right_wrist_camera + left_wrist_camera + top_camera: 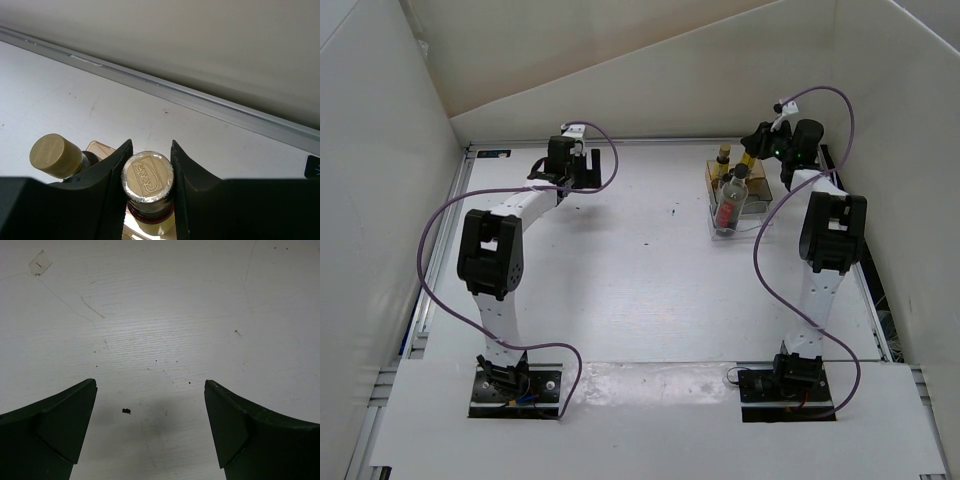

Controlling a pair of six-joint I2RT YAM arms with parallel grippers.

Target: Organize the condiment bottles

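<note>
The right pincer [151, 146] is narrow. Its 2 fingers press against either side of the foil-capped bottle [148, 181] at the lower centre of the right wrist view, so it appears to hold that bottle by the cap. The bottle stands upright with its long axis pointing toward the camera, so any coming lift or lowering should run along that axis. A tan-capped bottle [52, 155] stands just beside it at lower left, close to the outer face of 1 finger, and a sideways move could knock it. In the top view, both stand at the far end of the clear box [756, 208] in the upper right, with a tall clear bottle [728, 208] in the same box. The left pincer [150, 390] is wide open over the worktop [160, 315], grips nothing and is well apart, so the right arm is nearer.
</note>
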